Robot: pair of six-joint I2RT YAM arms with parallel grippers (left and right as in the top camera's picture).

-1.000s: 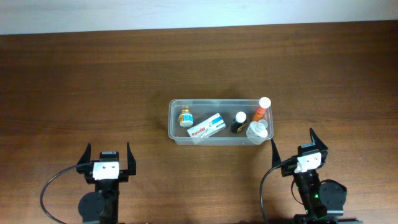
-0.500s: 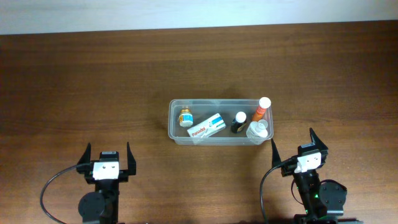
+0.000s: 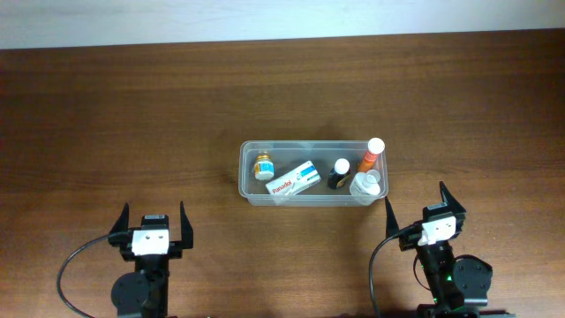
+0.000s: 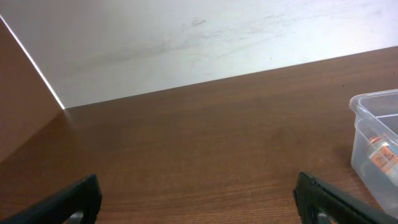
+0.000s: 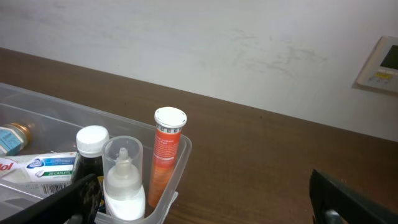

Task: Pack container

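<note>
The clear plastic container (image 3: 250,189) sits on the wooden table at centre. It holds a small amber bottle (image 3: 263,166), a white Panadol box (image 3: 294,179), a dark bottle with a white cap (image 3: 338,174), an orange tube (image 3: 371,156) and a clear bottle (image 3: 365,185). My left gripper (image 3: 150,223) is open and empty near the front edge, left of the container. My right gripper (image 3: 425,210) is open and empty just right of and in front of the container. The right wrist view shows the orange tube (image 5: 166,155) and clear bottle (image 5: 124,180) at the container's near end (image 5: 177,165). The container's corner (image 4: 364,134) shows in the left wrist view.
A white wall runs along the table's far edge (image 3: 282,35). A white wall panel (image 5: 379,65) shows at the right in the right wrist view.
</note>
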